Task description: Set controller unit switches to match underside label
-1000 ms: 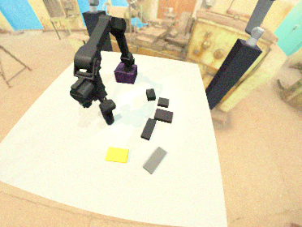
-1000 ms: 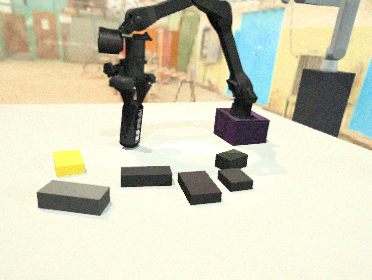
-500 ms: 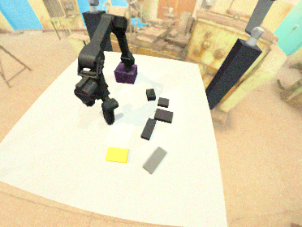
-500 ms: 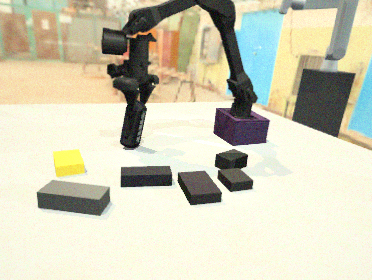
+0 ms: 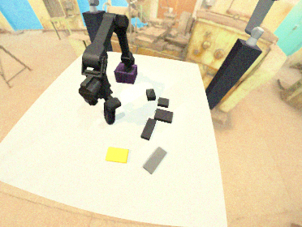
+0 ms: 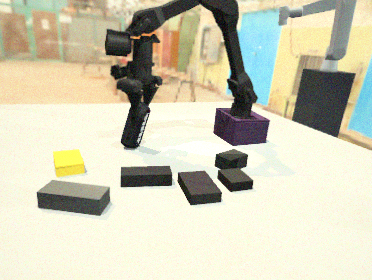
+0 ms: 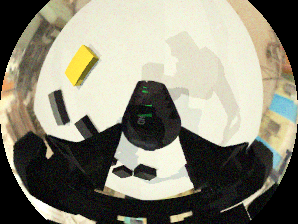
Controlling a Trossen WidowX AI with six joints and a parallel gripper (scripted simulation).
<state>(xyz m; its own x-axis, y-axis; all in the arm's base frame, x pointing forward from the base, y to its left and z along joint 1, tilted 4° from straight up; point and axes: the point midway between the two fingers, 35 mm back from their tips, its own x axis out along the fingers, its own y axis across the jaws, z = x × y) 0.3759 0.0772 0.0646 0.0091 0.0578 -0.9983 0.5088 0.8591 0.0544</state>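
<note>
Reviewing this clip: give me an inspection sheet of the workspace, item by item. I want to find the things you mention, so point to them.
Surface: white bench top (image 5: pixel 81 178) (image 6: pixel 165 240) (image 7: pixel 125 30), shadows on it.
Job's things: unit (image 5: pixel 110 113) (image 6: pixel 135 127) (image 7: pixel 151 117), held tilted above the bench; green marks show in the wrist view, switch settings unreadable.
Clutter: yellow block (image 5: pixel 117 155) (image 6: pixel 69 163) (image 7: pixel 81 65), grey block (image 5: pixel 154 160) (image 6: pixel 74 197), four dark blocks, all apart from the unit.
End effector (image 5: pixel 110 104) (image 6: pixel 138 104) (image 7: pixel 150 128): shut on the unit.
Cables: nothing seen.
Surroundings: purple base (image 5: pixel 120 76) (image 6: pixel 240 131) under the arm; another grey arm (image 6: pixel 341 35) on a dark pedestal (image 6: pixel 322 102); worn walls, blue doors.
</note>
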